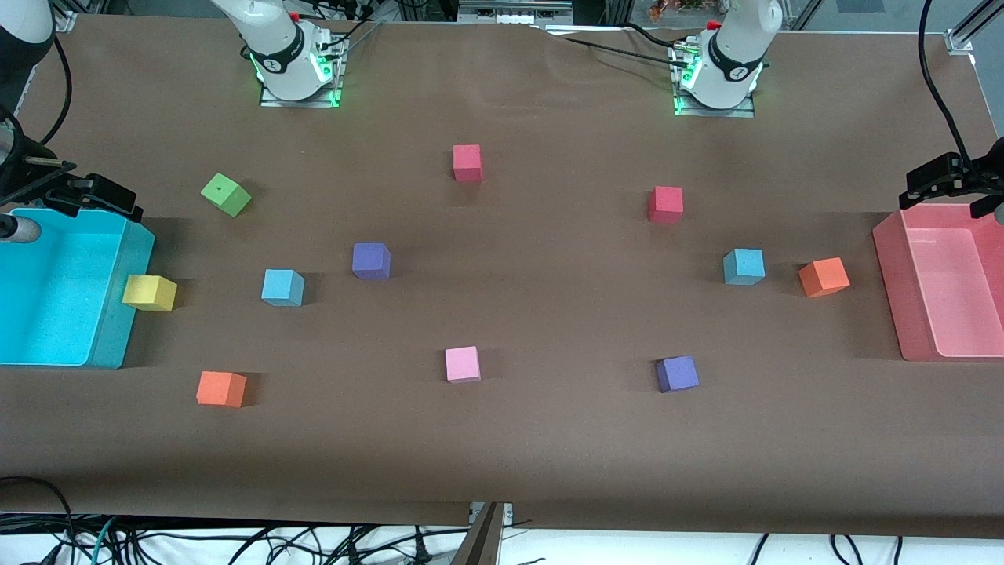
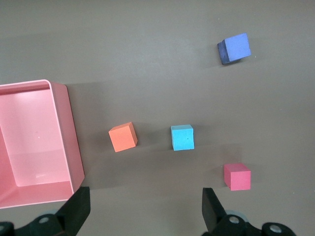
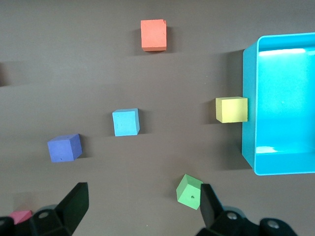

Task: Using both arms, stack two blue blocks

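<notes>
One blue block is being seen flat on the table beside the yellow cube, the other blue block beside an orange cube; as cubes, no long axis is shown. Left gripper and right gripper are being held spread wide, empty, over the bins' ends.

A brown counter carries a cyan bin at the right arm's end, with a yellow cube touching its wall, and a pink bin at the left arm's end. Scattered between them: a green cube, two red cubes, two orange cubes, two purple cubes and a pink cube.
</notes>
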